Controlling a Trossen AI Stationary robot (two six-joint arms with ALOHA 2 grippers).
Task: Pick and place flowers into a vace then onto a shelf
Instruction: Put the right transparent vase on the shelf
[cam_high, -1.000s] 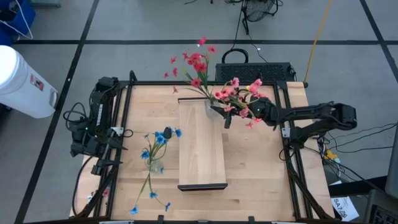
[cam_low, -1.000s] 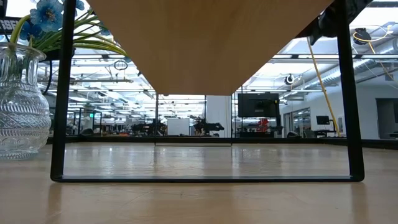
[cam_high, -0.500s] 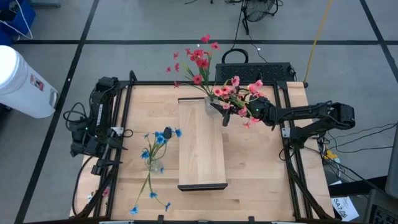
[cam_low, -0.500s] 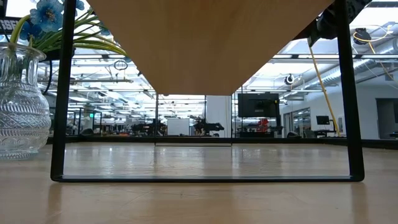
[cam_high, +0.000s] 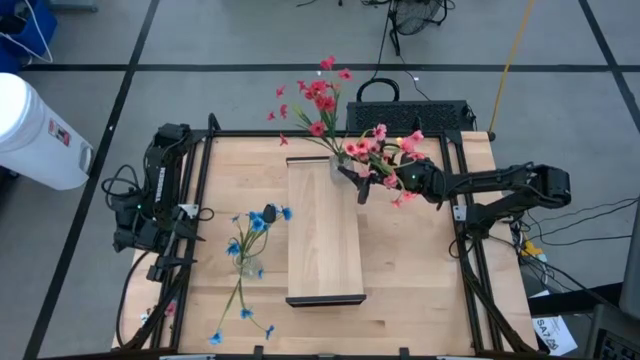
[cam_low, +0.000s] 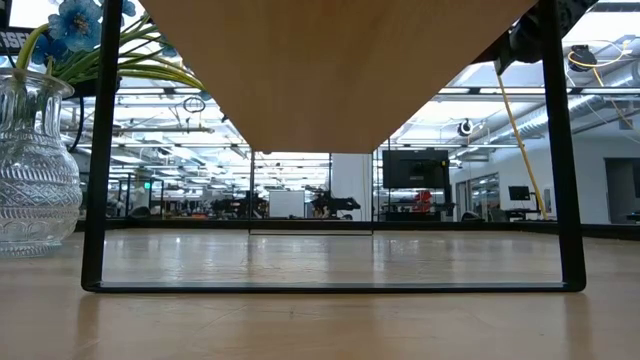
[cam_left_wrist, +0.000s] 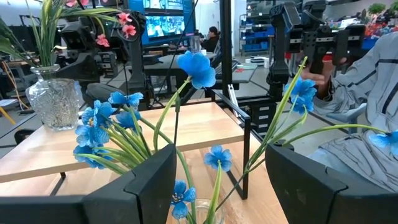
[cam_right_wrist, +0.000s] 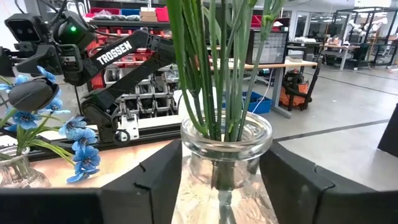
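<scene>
A clear glass vase (cam_high: 340, 166) of red-pink flowers (cam_high: 318, 100) is at the far right corner of the shelf (cam_high: 322, 240). In the left wrist view this vase (cam_left_wrist: 55, 102) appears to stand on the plank top (cam_left_wrist: 124, 140). My right gripper (cam_high: 362, 186) reaches it from the table's right and is opening around it. A second glass vase (cam_high: 248, 263) of blue flowers (cam_high: 262, 218) stands on the table left of the shelf. My left gripper (cam_left_wrist: 221, 155) is open at the table's left side, facing the blue flowers (cam_left_wrist: 196, 65) without touching them. My right gripper (cam_right_wrist: 221, 152) is letting go of the red-flowered vase's neck (cam_right_wrist: 224, 155), just under the rim, one finger (cam_right_wrist: 149, 186) on each side. The fingers come in about level from the table's right. The vase is upright, with green stems (cam_right_wrist: 211, 68) rising out of it.
The shelf stands on black legs (cam_low: 100, 200) above the table; the low view shows its underside (cam_low: 330, 70). A black box (cam_high: 410, 112) sits at the table's far edge and a white bin (cam_high: 35, 120) is on the floor. Bare tabletop (cam_high: 420, 270) lies right of the shelf.
My right gripper has shifted the red-flowered vase slightly toward the table's left at the shelf's far right corner, and the sprays have swayed with it. The gripper has begun to open around the vase's neck.
</scene>
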